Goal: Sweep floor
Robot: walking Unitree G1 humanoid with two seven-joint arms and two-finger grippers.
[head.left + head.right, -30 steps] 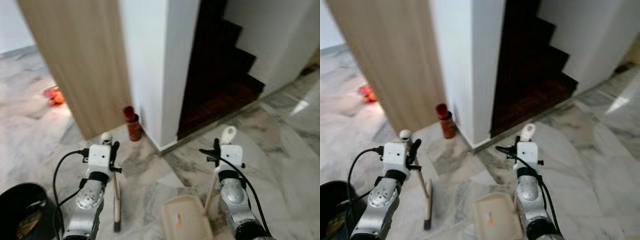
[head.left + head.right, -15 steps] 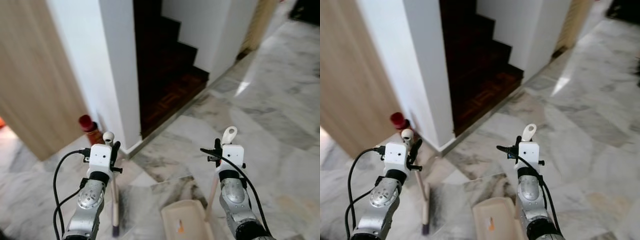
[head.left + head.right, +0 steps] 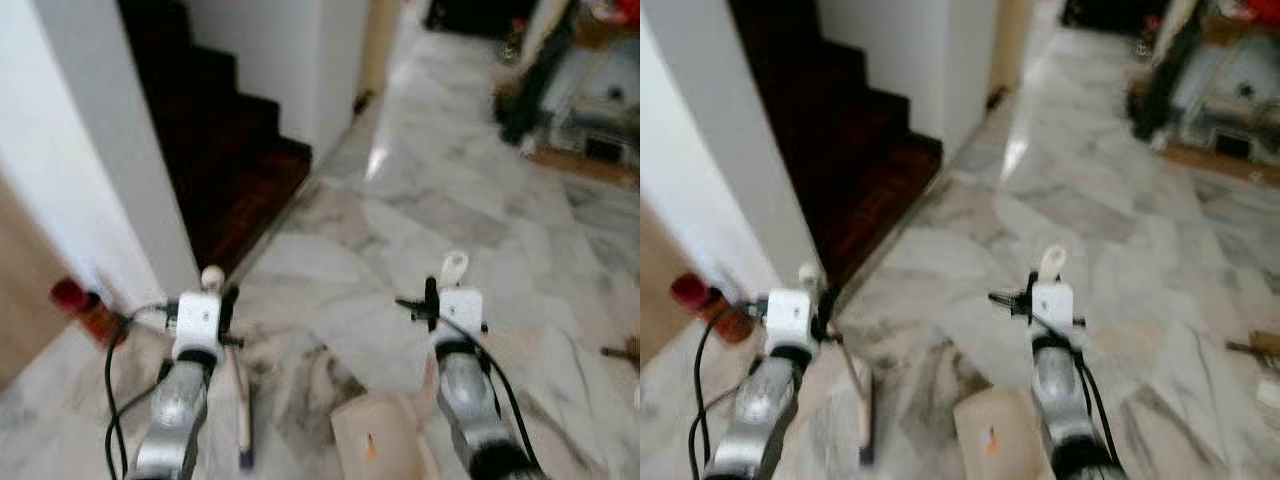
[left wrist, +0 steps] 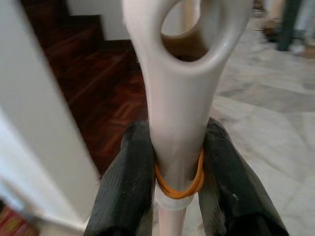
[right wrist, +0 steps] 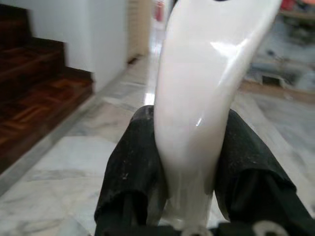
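My left gripper [image 4: 174,162] is shut on the cream broom handle [image 4: 179,98], which has an orange rubber band around it. In the eye views the broom [image 3: 241,405] hangs down to the marble floor below my left arm [image 3: 185,390]. My right gripper [image 5: 189,162] is shut on the cream dustpan handle [image 5: 202,103]. The beige dustpan [image 3: 378,445] rests low before me beside my right arm [image 3: 460,385], with a small orange bit on it.
A dark wooden staircase [image 3: 225,150] rises at the left behind a white wall [image 3: 90,150]. A red bottle [image 3: 85,308] stands at the wall's foot. Marble floor [image 3: 440,200] stretches ahead to blurred furniture [image 3: 590,110] at the far right.
The camera has swung to the right: the staircase and the red bottle slid left, and the open marble floor with furniture came into view. Both grippers keep their hold.
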